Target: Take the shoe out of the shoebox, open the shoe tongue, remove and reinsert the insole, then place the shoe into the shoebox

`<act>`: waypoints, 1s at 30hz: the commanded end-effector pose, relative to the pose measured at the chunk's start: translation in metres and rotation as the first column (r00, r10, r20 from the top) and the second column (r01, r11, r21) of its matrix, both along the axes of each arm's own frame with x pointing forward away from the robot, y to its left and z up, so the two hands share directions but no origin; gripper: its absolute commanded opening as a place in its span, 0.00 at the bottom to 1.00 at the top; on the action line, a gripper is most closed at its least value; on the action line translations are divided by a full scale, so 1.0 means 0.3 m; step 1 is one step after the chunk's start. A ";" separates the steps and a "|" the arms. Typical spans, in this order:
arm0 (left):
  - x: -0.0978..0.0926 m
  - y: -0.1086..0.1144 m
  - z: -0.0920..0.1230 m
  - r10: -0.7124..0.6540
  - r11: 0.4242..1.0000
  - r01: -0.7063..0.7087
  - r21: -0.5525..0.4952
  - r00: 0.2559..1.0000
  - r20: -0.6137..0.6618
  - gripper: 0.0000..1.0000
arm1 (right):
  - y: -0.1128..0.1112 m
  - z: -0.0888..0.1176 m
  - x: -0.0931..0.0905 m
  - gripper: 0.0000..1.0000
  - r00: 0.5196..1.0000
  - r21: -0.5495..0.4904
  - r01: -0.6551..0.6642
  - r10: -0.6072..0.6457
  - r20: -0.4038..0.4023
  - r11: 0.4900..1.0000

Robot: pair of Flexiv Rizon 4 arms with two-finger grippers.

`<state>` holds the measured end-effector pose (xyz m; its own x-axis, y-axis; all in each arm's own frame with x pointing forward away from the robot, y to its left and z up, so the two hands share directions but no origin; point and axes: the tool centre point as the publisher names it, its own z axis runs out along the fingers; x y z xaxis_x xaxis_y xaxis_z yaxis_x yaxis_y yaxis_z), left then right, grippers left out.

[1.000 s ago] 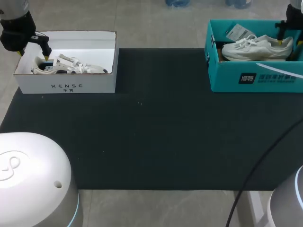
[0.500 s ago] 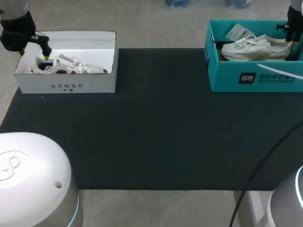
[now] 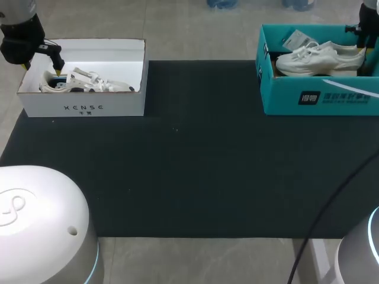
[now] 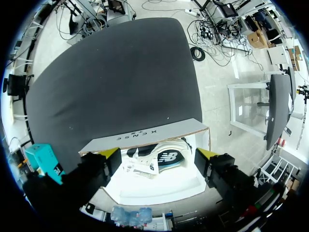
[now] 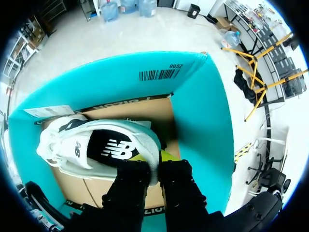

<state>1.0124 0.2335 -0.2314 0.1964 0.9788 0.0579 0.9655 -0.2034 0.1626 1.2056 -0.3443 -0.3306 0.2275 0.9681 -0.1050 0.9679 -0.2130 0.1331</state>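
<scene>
right gripper (image 5: 154,163): pinching heel of white shoe (image 5: 82,147) in teal shoebox (image 5: 203,113). left gripper (image 4: 159,154): spread wide above white shoebox (image 4: 145,138) containing second shoe (image 4: 170,158).

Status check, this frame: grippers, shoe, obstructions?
Right gripper shut on heel of white sneaker in teal cardboard shoebox. Left gripper open above white shoebox. No obstruction visible.

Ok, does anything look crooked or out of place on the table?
Only the white shoe in the teal shoebox: it sits tilted, heel end higher than the toe, with the right claw shut on its heel collar. The other shoe lies flat in the white shoebox. Nothing spilled.
</scene>
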 end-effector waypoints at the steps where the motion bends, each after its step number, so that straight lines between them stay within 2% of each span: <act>1: -0.003 0.001 -0.001 0.000 1.000 0.000 0.000 1.000 0.003 1.00 | 0.006 0.105 -0.004 0.00 0.990 0.025 0.035 -0.031 -0.137 0.999; 19: -0.003 0.001 -0.001 0.000 1.000 0.000 0.000 1.000 0.003 1.00 | -0.025 0.626 -0.072 0.00 0.997 -0.033 0.074 -0.073 0.036 0.997; 24: -0.003 0.001 -0.001 0.000 1.000 0.000 0.000 1.000 0.003 1.00 | -0.026 0.738 -0.080 0.00 0.994 -0.055 0.086 -0.082 0.070 0.995; 30: -0.003 0.001 -0.001 0.000 1.000 0.000 0.000 1.000 0.003 1.00 | 0.009 0.824 -0.096 0.00 0.991 -0.077 0.088 -0.080 0.107 0.993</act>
<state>1.0124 0.2335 -0.2314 0.1965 0.9788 0.0579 0.9655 -0.2034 0.1627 1.1969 -0.3549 -0.1178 0.3187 0.9359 -0.1497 0.9381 -0.2889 0.1912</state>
